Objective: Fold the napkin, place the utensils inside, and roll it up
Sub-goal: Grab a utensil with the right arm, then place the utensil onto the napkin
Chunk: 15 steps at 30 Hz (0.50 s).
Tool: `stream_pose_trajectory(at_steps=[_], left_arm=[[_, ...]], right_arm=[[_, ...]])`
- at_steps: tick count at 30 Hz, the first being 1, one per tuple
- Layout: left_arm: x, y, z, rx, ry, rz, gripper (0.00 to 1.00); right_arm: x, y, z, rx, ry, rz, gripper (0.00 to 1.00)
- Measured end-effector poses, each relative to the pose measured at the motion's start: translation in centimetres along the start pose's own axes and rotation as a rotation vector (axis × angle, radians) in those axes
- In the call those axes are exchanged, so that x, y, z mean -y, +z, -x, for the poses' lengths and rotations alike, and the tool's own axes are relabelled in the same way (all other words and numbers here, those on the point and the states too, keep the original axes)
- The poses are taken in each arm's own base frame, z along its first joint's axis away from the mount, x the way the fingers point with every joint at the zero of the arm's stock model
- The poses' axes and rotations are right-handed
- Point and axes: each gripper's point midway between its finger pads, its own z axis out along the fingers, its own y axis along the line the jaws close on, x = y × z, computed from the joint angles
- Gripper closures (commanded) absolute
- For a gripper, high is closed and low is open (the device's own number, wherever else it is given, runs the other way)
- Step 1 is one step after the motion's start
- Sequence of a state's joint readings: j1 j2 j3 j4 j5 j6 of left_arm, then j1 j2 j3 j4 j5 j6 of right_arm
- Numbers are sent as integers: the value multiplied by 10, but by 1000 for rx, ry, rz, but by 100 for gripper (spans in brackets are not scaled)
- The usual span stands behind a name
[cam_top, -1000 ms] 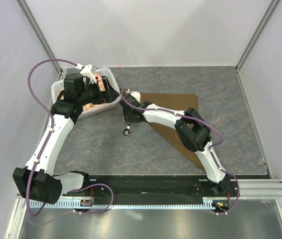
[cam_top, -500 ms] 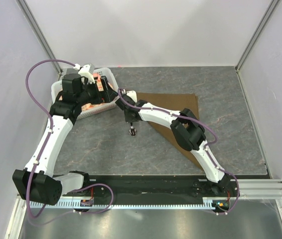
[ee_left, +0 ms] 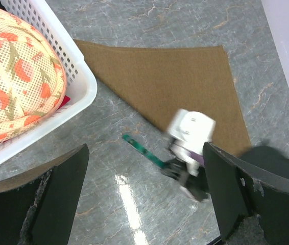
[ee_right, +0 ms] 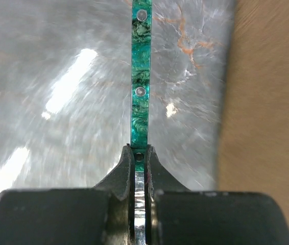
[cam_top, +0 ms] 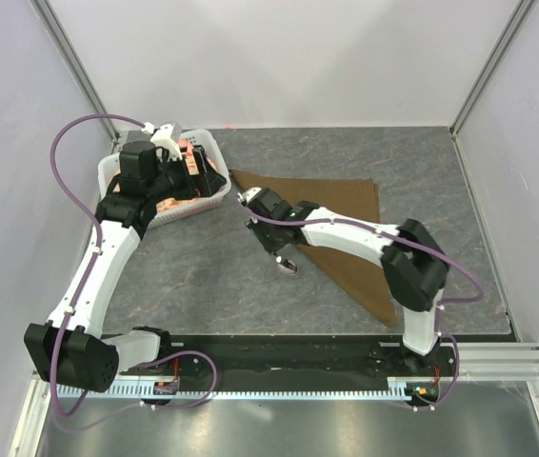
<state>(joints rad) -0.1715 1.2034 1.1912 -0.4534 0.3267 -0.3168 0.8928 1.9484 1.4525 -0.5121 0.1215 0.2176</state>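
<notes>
The brown napkin (cam_top: 346, 200) lies as a triangle on the grey table, also in the left wrist view (ee_left: 185, 76) and at the right edge of the right wrist view (ee_right: 267, 102). My right gripper (cam_top: 285, 261) (ee_right: 139, 151) is shut on the utensil (ee_right: 140, 87), gripping where the teal-green handle meets the silvery metal; the handle (ee_left: 143, 151) points away from the fingers over bare table, just left of the napkin's slanted edge. My left gripper (cam_top: 208, 176) (ee_left: 145, 158) hovers wide open above the basket's right end, holding nothing.
A white perforated basket (cam_top: 115, 171) (ee_left: 78, 76) stands at the back left, holding an orange-patterned cloth (ee_left: 17, 76). The right arm (cam_top: 365, 233) stretches across the napkin. Walls close in the table on three sides.
The right gripper shut on the utensil and has swung toward the near right, along the napkin's slanted edge, uncovering the napkin's left corner. The left arm barely moved.
</notes>
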Motion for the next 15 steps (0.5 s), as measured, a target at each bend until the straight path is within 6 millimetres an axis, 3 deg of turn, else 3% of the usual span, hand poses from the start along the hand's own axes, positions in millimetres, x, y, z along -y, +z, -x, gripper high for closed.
stream_pose_trajectory(at_steps=[4,7,15], left_arm=[[2,0,-1,-5,0,-14,0],[3,0,-1,-4,0,-16,0],[3,0,0,-1,1,-17,0]], right_arm=[[8,-45,22,95,-122,39,100],[25,-61,35,140,-176,40,100],[115,-25,11,27,-193,-57,100]])
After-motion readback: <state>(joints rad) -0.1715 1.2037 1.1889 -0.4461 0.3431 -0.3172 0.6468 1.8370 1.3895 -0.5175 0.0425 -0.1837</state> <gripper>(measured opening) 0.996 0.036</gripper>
